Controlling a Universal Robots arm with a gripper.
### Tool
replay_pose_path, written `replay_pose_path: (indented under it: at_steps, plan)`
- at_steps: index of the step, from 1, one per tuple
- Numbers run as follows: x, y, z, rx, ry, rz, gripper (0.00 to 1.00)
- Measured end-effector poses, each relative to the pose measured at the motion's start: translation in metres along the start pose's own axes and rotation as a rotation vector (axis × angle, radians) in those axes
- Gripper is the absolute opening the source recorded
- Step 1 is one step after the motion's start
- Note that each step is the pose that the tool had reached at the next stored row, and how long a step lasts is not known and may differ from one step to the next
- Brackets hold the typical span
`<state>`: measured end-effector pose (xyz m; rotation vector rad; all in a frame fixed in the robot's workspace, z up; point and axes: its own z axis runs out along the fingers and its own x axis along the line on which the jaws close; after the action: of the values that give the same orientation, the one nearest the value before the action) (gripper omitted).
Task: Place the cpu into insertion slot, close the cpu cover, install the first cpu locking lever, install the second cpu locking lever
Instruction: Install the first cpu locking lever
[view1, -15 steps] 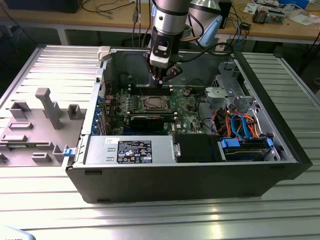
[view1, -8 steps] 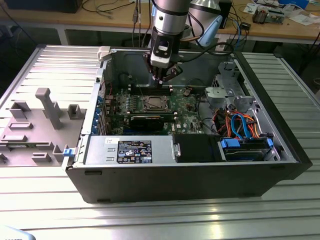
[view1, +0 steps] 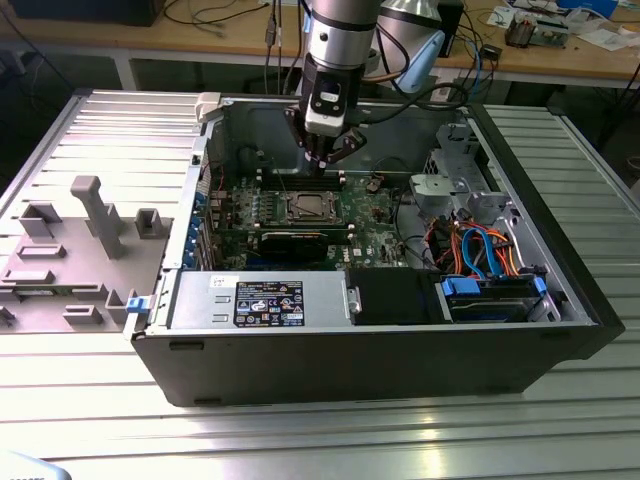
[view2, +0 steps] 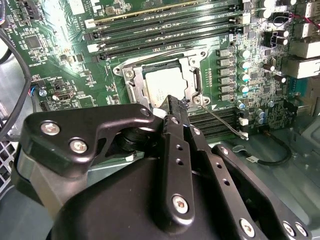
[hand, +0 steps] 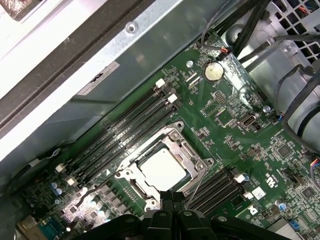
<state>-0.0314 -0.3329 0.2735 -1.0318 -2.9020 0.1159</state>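
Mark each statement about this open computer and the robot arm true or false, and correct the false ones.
1. The cpu sits in the insertion slot. True.
2. The computer case lies open on a ribbed metal table. True.
3. The gripper hangs over the table, outside the case. False: it is inside the case, above the motherboard, by the slot's edge.
4. The gripper's fingers are spread wide. False: they are together.

silvery cpu (hand: 162, 170) flat in insertion slot (hand: 121, 174), cpu cover (hand: 186, 148) closed.
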Motion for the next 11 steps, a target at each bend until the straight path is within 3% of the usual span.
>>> replay_pose_path:
  at_steps: [11]
  plan:
    - [0.0000, 0.0000, 0.0000, 0.0006, -0.0019, -0.021, 0.11]
